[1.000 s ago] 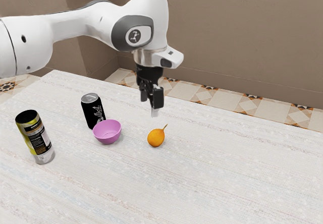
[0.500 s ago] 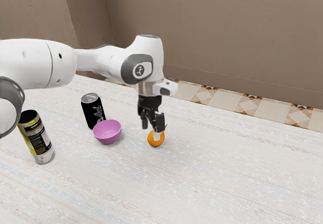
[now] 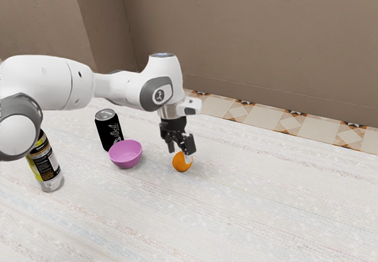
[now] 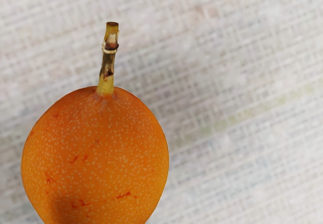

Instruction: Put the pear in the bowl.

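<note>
Gripper point(image 3: 180, 155), fingers apart, at pear point(image 3: 181, 164); gap between pear and bowl point(image 3: 125, 155); worktop point(image 3: 266, 137), far edge well beyond; black can point(image 3: 107, 133), pale lettering, illegible

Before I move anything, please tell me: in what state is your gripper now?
Gripper: open, its jaws standing apart, low at the orange pear, not shut on it.

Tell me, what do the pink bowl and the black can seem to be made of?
The bowl looks like smooth plastic, going by its even pink colour, though glazed ceramic is possible. The can looks like metal, painted black with pale lettering: its top is bare, shiny silver-grey.
</note>
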You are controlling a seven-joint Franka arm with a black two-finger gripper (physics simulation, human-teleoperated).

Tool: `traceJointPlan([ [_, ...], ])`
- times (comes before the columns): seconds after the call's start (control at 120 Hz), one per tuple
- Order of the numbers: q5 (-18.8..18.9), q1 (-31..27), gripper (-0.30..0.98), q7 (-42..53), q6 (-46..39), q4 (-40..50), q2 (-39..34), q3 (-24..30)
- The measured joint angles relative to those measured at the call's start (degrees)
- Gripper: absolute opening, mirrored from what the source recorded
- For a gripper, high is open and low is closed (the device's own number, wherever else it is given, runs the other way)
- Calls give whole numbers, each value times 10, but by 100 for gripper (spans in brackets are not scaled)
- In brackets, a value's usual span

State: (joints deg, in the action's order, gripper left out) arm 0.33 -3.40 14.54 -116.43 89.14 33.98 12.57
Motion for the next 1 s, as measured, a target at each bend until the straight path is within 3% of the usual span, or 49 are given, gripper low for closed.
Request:
traceJointPlan([
  [0.633,-1,-8,68,-12,-33,-36,59,-6],
  [1.0,-13,-8,37,-14,-46,-42,63,-8],
])
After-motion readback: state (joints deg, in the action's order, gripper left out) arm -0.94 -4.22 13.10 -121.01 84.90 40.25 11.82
